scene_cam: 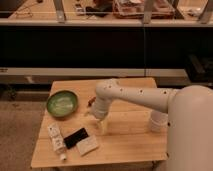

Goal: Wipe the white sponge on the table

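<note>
In the one camera view you have, the gripper (102, 127) hangs at the end of the white arm, pointing down over the middle of the table (131, 144), close to the wood. Its fingers are spread wide and, as far as you can see, there is nothing between them. The white sponge (87, 145) lies flat on the table and apart from the gripper, toward the near edge and to the picture's left of it. Your coming move therefore runs down and to the left in the picture, a short diagonal rather than a straight drop. The sponge's long axis slants from lower left to upper right, so it points roughly back toward the gripper. You will probably want the fingers to close across its short side, not along its length. Mind the neighbours: the black rectangle (76, 137) lies just beside the sponge on its far-left side at much the same slant, and the white tube (56, 139) sits beyond that. The green bowl (62, 103) is well apart, toward the far left of the table. Coming in from the gripper's side keeps you clear of the black rectangle (only one arm here, so there is no choice of reach). The sponge is not yet held — no wiping can start until it is.
</note>
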Available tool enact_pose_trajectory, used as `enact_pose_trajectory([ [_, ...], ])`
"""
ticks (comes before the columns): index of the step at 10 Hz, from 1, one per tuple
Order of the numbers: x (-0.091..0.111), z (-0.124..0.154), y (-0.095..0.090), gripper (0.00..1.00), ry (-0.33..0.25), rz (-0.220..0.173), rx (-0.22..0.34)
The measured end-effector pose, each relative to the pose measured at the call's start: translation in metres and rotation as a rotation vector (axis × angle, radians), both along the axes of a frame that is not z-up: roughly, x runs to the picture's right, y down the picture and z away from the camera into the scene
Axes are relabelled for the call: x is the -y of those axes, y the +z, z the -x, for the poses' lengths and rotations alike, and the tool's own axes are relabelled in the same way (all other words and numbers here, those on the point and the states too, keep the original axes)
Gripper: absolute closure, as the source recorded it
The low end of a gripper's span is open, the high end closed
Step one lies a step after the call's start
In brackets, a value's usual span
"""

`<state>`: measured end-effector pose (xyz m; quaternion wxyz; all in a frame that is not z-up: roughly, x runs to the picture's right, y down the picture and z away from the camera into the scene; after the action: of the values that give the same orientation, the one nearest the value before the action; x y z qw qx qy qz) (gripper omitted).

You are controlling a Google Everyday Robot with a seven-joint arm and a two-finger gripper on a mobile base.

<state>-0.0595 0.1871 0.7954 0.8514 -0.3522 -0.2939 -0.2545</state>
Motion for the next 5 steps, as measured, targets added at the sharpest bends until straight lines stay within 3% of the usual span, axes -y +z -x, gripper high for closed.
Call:
enact_pose_trajectory([
  [3,-0.022,-0.006,-0.018,0.20,0.068,0.038,-0.030],
  [5,-0.042,-0.011,-0.020,0.20,0.093,0.034,-0.057],
])
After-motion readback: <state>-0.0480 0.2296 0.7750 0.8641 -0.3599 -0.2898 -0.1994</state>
